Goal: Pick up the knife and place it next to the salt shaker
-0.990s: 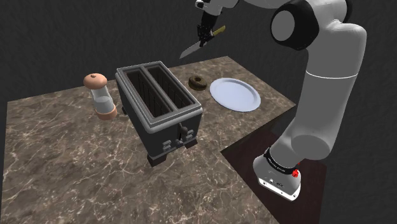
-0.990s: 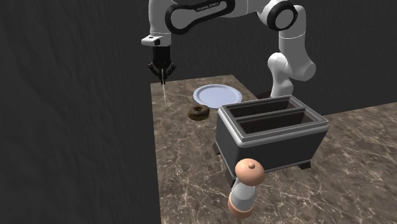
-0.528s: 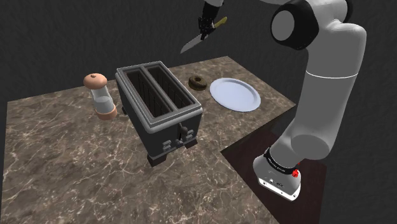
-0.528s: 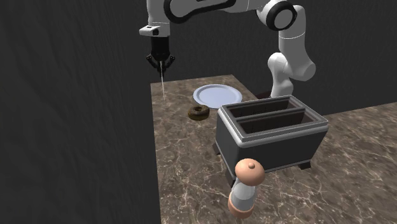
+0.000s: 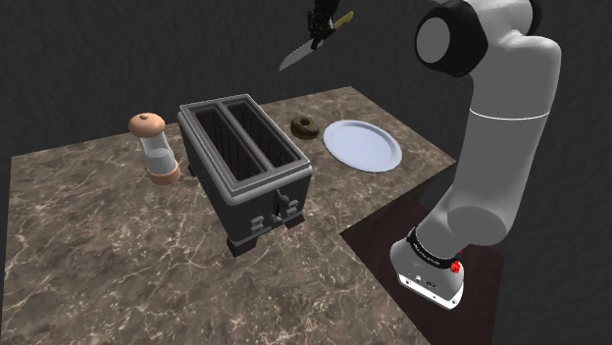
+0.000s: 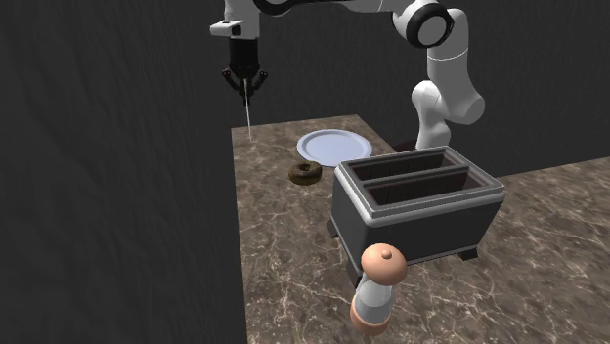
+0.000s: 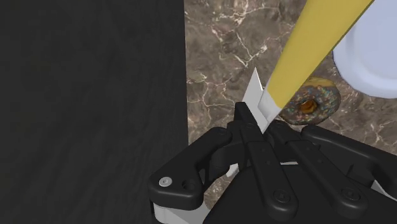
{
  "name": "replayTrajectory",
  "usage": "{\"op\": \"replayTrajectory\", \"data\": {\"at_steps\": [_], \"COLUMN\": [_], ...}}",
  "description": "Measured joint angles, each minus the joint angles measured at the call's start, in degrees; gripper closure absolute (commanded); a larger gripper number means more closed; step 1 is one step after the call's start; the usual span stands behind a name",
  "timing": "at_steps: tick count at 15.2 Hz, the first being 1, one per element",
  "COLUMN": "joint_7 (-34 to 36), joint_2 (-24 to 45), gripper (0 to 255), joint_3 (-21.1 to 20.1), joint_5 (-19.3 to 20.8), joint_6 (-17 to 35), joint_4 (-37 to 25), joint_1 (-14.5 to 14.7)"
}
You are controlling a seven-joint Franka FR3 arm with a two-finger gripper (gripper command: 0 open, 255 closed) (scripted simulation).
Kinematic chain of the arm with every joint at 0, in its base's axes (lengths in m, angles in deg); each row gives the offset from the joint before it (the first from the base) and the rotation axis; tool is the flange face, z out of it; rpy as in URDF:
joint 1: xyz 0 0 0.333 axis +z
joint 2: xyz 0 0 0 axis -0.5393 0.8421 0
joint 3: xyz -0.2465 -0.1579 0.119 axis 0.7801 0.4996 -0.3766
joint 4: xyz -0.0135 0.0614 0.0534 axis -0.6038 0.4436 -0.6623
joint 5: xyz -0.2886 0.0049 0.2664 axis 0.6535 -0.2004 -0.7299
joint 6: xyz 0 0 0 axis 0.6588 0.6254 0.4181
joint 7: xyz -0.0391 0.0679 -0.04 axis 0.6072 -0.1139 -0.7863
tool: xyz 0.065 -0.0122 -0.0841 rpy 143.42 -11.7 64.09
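The pick-up half of the task looks done. The all-black two-finger gripper (image 5: 317, 26) is clamped narrowly on the knife with a yellow handle and pale steel blade (image 5: 292, 59), gripping it where handle and blade meet. In the wrist view the yellow handle runs away from the gripper (image 7: 254, 124) and the blade's heel sits pinched between the fingers.

The knife hangs in the air, well clear of the brown marbled surface (image 5: 118, 255). It is high above and beyond the far end of the dark grey two-slot toaster (image 5: 245, 167), on the toaster's right in the shoulder view. In the second exterior view the blade (image 6: 247, 112) points almost straight down from the gripper (image 6: 242, 80).

On that same side of the toaster lie a sprinkled chocolate doughnut (image 5: 305, 126) and a round white plate (image 5: 363, 144).

The glass salt shaker with a rounded tan cap and base (image 5: 155, 147) stands upright on the opposite side of the toaster, near its far end.

What is left, by this judgement, is the whole placing half. The knife must be carried across above the toaster, lowered beside the shaker without knocking it, and released.
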Motion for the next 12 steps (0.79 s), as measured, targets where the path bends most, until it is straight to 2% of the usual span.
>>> {"op": "replayTrajectory", "data": {"at_steps": [8, 12], "joint_7": [0.8, 4.5], "joint_2": [1.7, -1.6], "gripper": [255, 255], "joint_3": [0.0, -0.5], "joint_5": [-0.7, 1.2], "joint_6": [-6.7, -5.0], "joint_4": [-8.4, -4.2], "joint_1": [-1.8, 2.6]}}
